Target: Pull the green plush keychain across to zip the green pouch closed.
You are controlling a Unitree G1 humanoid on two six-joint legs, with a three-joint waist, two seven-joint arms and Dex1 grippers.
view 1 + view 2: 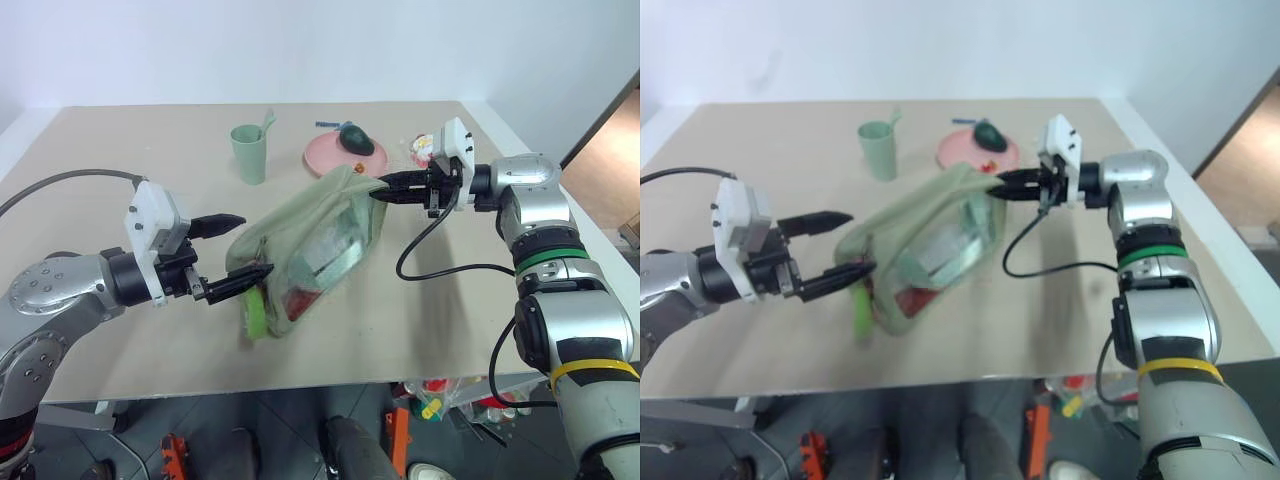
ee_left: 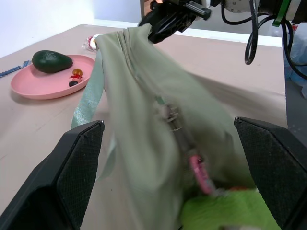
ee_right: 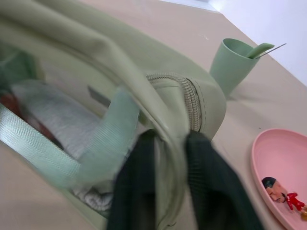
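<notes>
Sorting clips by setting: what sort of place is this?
Probably an indoor robot test room: a plain beige table against bare white walls, set with the green pouch, a pink plate and a cup.

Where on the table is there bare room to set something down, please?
The table is bare along the near edge, in front of the green pouch, and across the far left corner beyond the pale green cup. It is crowded mid-table and far right: cup, pink plate, pouch, both arms.
</notes>
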